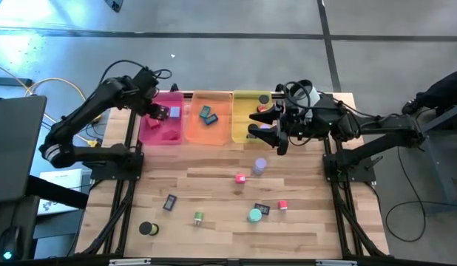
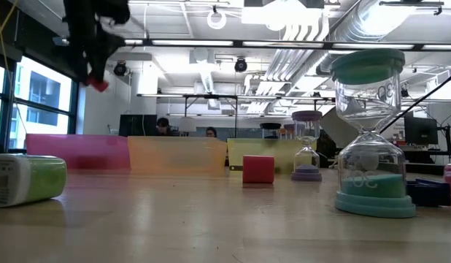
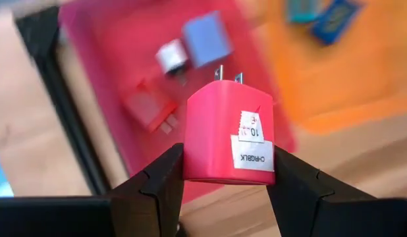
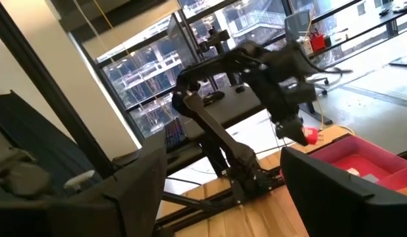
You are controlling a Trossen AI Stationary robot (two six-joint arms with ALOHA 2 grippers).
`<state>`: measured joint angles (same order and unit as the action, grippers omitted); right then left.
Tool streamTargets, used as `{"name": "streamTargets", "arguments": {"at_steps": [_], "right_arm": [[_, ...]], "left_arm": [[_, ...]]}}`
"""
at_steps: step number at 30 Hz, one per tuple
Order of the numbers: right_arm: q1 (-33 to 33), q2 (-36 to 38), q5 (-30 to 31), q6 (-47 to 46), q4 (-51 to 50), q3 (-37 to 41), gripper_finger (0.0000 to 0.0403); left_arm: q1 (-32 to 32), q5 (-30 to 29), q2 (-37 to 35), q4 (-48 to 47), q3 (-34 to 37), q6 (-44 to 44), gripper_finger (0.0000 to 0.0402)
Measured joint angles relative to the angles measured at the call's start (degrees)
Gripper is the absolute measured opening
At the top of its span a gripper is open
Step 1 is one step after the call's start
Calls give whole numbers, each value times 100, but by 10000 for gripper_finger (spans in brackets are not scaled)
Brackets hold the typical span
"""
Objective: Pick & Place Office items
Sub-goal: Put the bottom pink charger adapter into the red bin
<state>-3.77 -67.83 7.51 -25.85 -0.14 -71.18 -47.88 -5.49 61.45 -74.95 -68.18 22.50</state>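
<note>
Left end effector point(image 3: 223, 187) is closed part-way on a red plug-in charger cube point(image 3: 228, 138), one finger on each side, prongs pointing away from the wrist. It hangs above the pink tray point(image 1: 160, 137) at the far left of the surface point(image 1: 214, 185). Right end effector point(image 1: 267, 122) stands part open and holds nothing, over the yellow tray point(image 1: 247, 133) at the far edge.

The left wrist view shows a white label on the held cube and, in the pink tray below it, a second red charger point(image 3: 147, 108), a small white piece point(image 3: 172, 56) and a pale blue block point(image 3: 207, 39). The high view shows the remaining office items scattered on the near half of the surface: a red cube point(image 1: 240, 177), a purple cylinder point(image 1: 259, 165), a teal-topped piece point(image 1: 255, 215) and a black cylinder point(image 1: 146, 228), among others; blue rectangles point(image 1: 207, 114) lie in the orange tray point(image 1: 208, 133). In the low view the teal piece looks like a sand timer point(image 2: 371, 131), though the bulb is hard to read.
</note>
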Motion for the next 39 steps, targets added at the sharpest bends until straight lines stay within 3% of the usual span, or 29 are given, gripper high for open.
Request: {"name": "streamTargets", "arguments": {"at_steps": [5, 11, 18, 29, 39], "right_arm": [[0, 0, 0, 0, 2, 0, 286], [0, -44, -19, 11, 0, -2, 286], [0, -199, -68, -128, -42, -2, 286], [-27, -371, -660, -295, -40, -2, 286], [-122, -382, -623, -289, -48, -2, 286]], "left_arm": [[-809, 240, 422, 78, 511, -2, 168], [-1078, 253, 1082, 749, 654, 407, 168], [-986, 87, 1588, 1208, 649, 1312, 168], [-739, 360, 2232, 1201, 647, 1059, 168], [79, -232, 2301, 955, 647, 1185, 168]]}}
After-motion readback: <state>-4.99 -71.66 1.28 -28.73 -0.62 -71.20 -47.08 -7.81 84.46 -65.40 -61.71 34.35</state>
